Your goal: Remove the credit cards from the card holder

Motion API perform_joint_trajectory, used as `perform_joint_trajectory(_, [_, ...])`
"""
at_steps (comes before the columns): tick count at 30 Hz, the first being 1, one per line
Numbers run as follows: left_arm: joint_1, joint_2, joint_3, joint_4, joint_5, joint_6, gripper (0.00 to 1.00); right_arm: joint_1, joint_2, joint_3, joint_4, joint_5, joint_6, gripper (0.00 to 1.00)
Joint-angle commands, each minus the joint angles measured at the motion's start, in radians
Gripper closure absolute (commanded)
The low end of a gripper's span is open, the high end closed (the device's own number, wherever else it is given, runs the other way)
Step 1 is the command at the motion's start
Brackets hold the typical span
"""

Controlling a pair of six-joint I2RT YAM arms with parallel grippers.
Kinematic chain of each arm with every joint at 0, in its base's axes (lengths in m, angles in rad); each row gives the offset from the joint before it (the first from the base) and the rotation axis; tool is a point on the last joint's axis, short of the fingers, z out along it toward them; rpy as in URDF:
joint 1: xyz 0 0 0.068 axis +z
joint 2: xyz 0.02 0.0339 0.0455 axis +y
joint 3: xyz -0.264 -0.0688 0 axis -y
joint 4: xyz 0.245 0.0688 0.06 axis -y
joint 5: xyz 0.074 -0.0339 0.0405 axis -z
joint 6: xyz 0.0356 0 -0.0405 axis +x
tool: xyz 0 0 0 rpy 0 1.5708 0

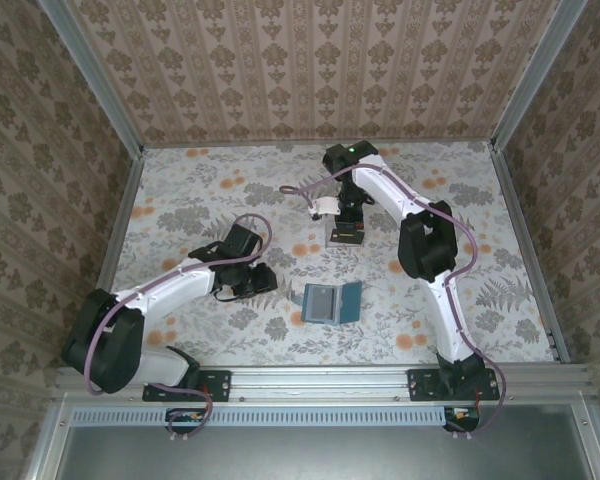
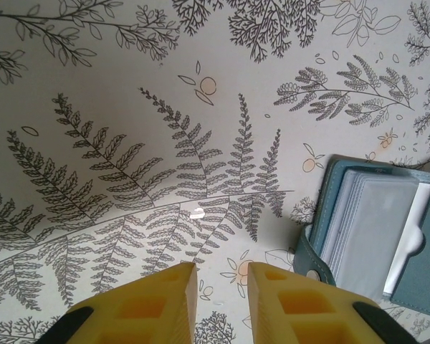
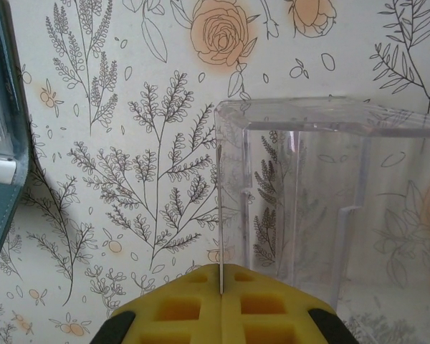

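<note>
- Nearest me, both arms rise from the rail on my side of the card holder (image 1: 328, 302). The left arm bends in low beside it, and the right arm reaches past it to the far side.
- Beyond the holder stands a clear plastic tray (image 3: 322, 115), which I take to be where the cards go.
- Open and flat with its pockets up, the holder lies between the two grippers, so its slots can be reached from above. A pale card (image 2: 420, 222) shows in one pocket.
- My left gripper (image 2: 221, 266) hangs just left of the holder, its jaws a narrow gap apart with nothing between them. I judge it is placed there to steady the holder.
- My right gripper (image 3: 221, 269) is pressed closed on one credit card (image 3: 220, 208), held upright and edge-on at the tray wall nearest the holder, ready, I judge, for dropping in. Whether it is inside that wall I cannot tell.
</note>
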Motion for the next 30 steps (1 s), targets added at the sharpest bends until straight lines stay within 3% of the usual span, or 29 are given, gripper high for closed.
perform_joint_trajectory(1, [0.01,0.008,-0.006,0.001,0.015,0.019,0.74,0.0,0.026,0.053,-0.071,-0.015,-0.022,1.0])
perform_joint_trajectory(12, [0.016,0.003,0.002,-0.007,0.017,0.025,0.74,0.001,-0.036,0.15,-0.077,0.054,-0.045,1.0])
perform_joint_trajectory(30, [0.041,0.002,-0.009,-0.008,0.023,0.035,0.74,0.018,0.092,0.158,-0.072,0.016,-0.068,1.0])
